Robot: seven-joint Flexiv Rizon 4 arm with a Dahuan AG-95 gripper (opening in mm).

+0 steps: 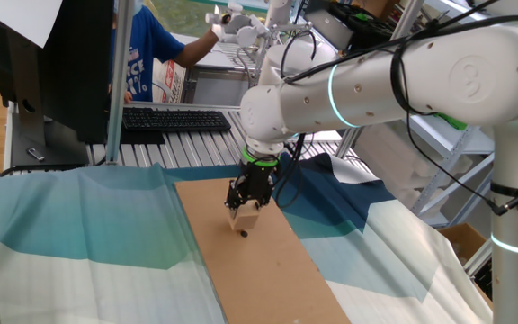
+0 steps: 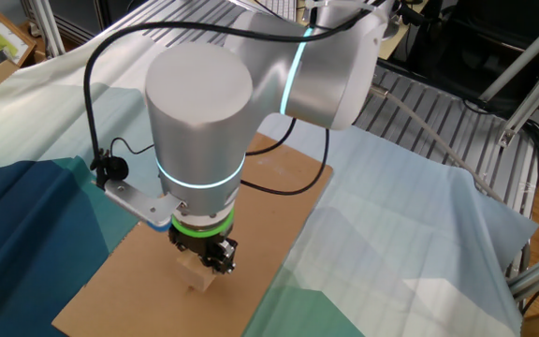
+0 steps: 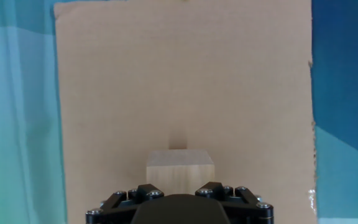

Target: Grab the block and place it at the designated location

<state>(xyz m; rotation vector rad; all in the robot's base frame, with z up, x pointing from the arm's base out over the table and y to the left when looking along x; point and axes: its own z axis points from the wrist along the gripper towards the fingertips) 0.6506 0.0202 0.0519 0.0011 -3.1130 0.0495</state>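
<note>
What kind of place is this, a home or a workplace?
Probably a robotics lab or workshop. A robot arm works over a cloth-covered table with a cardboard sheet on it. Behind it are a keyboard and metal frames, and a person in blue stands there.

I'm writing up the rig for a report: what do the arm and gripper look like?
The arm is glossy white with rounded joint housings and glowing cyan rings. A bright green band sits above the black gripper. Black cables loop along the arm.
</note>
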